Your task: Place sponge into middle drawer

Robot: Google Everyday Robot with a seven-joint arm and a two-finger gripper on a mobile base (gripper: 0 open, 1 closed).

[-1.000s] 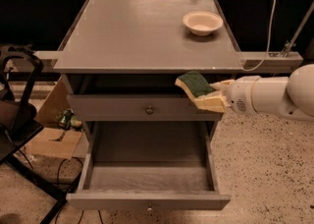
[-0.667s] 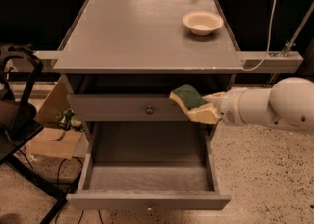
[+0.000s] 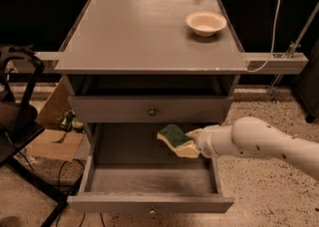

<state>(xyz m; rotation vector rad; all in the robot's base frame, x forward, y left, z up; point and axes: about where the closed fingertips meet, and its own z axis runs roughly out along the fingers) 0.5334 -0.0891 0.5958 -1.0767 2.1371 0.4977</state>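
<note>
My gripper is clamped on the right edge of the sponge, which hangs over the open middle drawer; I judge it light and squashy, so this edge pinch suffices.

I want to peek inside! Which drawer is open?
The lower drawer, pulled out below the shut upper drawer. The gripper holds the sponge over it.

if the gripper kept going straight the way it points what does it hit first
The gripper, holding the sponge, points left over the open middle drawer; its left wall seems first in line, though depth is unclear.
</note>
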